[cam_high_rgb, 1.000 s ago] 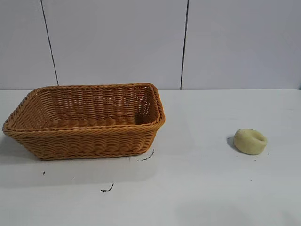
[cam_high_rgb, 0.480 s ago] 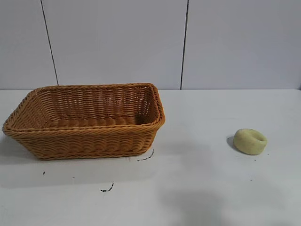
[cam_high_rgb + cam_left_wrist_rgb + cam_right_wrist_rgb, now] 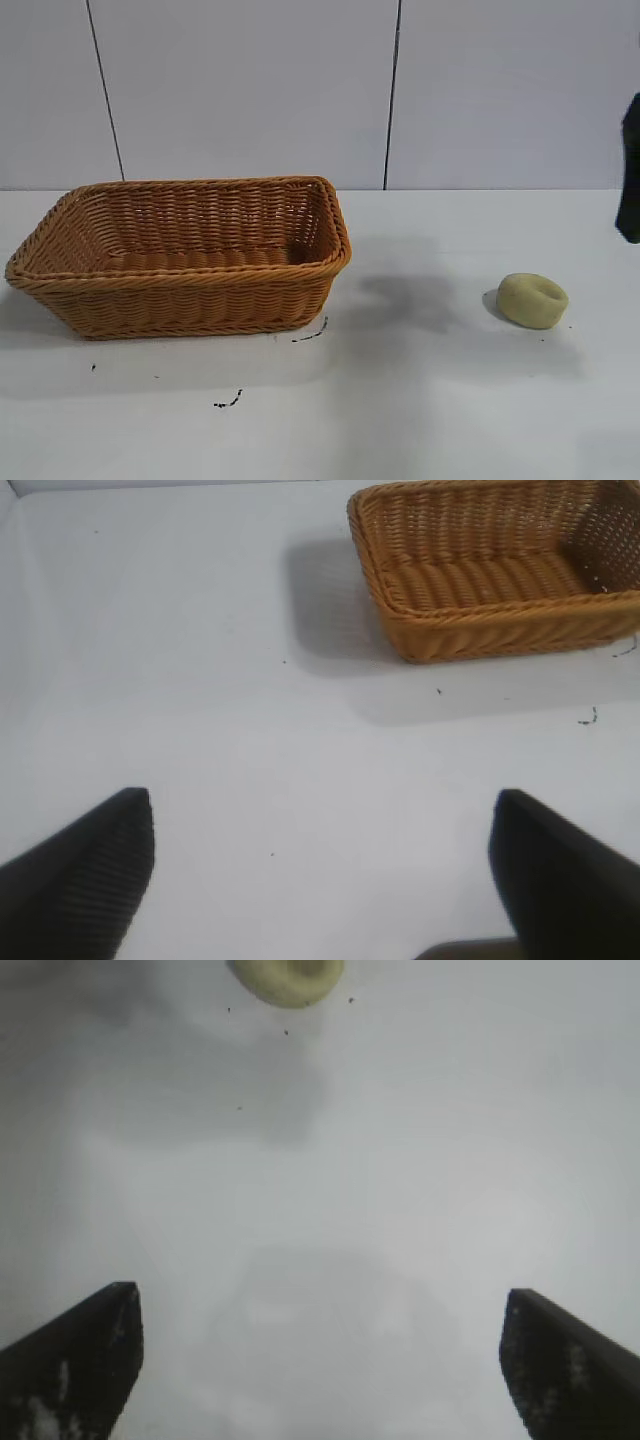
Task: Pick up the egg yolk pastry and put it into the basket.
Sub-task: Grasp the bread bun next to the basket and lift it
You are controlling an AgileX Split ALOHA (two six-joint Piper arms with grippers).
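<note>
Jaws of the right gripper stand wide over bare white table, as do those of the left gripper. One matte, pale yellow-green egg yolk pastry, domed and dimpled, sits well right of the one orange-brown woven wicker basket, rectangular with flared sides and braided rim.
</note>
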